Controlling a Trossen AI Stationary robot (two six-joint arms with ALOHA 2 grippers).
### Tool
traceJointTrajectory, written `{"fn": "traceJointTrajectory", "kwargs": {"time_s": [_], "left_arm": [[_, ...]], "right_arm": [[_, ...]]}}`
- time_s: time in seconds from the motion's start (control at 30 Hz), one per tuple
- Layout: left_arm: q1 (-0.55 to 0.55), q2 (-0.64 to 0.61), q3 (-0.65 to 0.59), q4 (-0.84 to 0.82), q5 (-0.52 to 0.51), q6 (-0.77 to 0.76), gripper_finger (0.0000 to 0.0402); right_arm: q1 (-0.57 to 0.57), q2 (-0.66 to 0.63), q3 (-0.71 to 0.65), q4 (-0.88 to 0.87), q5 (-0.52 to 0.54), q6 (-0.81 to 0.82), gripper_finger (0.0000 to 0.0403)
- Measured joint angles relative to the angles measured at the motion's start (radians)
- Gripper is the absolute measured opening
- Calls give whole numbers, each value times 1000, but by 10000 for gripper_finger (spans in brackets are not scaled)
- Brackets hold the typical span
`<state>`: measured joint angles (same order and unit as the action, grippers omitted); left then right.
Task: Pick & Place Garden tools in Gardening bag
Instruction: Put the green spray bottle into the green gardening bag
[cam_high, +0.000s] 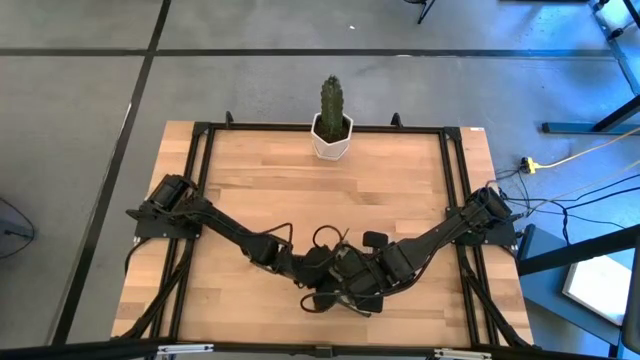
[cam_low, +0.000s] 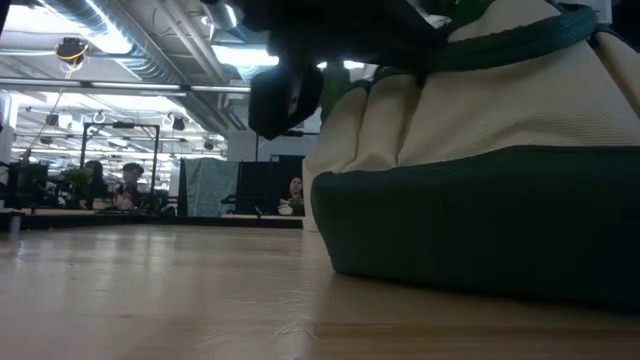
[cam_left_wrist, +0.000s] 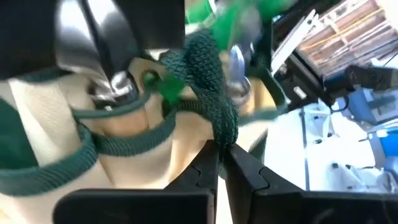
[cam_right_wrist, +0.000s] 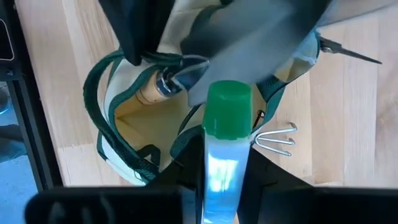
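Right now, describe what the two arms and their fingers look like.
Both arms are dark, jointed links mounted at the table's side rails, with black cables looping along them. The left gripper has flat black fingers tapering to narrow tips, on a broad black bar. The right gripper has dark fingers on a similar black bar.

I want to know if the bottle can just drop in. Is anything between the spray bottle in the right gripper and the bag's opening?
Partly. The right gripper holds the spray bottle over the gardening bag. A trowel crosses the opening, and the left gripper pinches the bag's handle. The rest of the opening looks free.
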<state>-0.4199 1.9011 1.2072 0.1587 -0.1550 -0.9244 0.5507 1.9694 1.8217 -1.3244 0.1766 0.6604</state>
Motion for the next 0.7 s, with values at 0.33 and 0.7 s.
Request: {"fn": "traceJointTrajectory", "kwargs": {"time_s": [0.33, 0.7], "left_arm": [[-50, 0, 0, -34, -53, -41, 3], [-75, -1, -5, -96, -53, -62, 2]], "right_arm": [[-7, 1, 0, 7, 3, -36, 51], [-9, 7, -4, -2, 6, -71, 135]]}}
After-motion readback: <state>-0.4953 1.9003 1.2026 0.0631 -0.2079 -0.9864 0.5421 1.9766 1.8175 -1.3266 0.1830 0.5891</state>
